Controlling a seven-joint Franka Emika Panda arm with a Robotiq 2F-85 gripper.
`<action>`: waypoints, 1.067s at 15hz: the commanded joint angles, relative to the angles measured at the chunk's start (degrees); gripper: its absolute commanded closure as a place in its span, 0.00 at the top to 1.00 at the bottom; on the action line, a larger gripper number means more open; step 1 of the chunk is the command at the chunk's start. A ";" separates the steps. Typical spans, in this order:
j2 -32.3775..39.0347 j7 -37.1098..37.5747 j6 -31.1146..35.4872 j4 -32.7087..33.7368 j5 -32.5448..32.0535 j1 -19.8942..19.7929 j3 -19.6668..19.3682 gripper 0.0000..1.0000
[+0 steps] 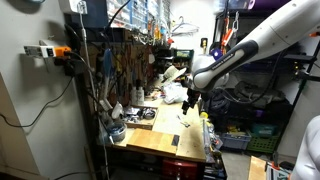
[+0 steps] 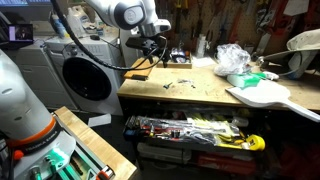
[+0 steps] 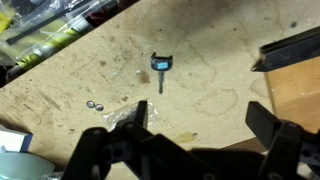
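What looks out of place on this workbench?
A small blue-headed part lies loose on the stained wooden benchtop below the open gripper, with two tiny rings scattered nearby. Nothing looks spilled or broken.

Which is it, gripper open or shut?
Open. In the wrist view the fingers stand wide apart, with nothing held between them.

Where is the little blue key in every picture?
Wrist view: the blue-headed key lies mid-picture on the wooden benchtop, above the open claw.
Exterior view: probably among the tiny bits on the benchtop, lower right of the claw; too small to be sure.
Exterior view: too small to pick out; look under the claw.
Shared landmark: the claw over the wooden benchtop.
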 commanded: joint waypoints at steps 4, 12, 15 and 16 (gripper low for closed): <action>1.97 -0.86 1.96 0.12 0.14 -0.67 -0.12 1.00; 7.07 -1.89 1.31 3.01 0.87 -0.83 -0.35 1.00; 10.74 -2.68 0.91 4.60 2.28 -0.99 -0.12 1.00; 11.95 -2.54 0.54 5.43 2.75 -1.17 -0.03 1.00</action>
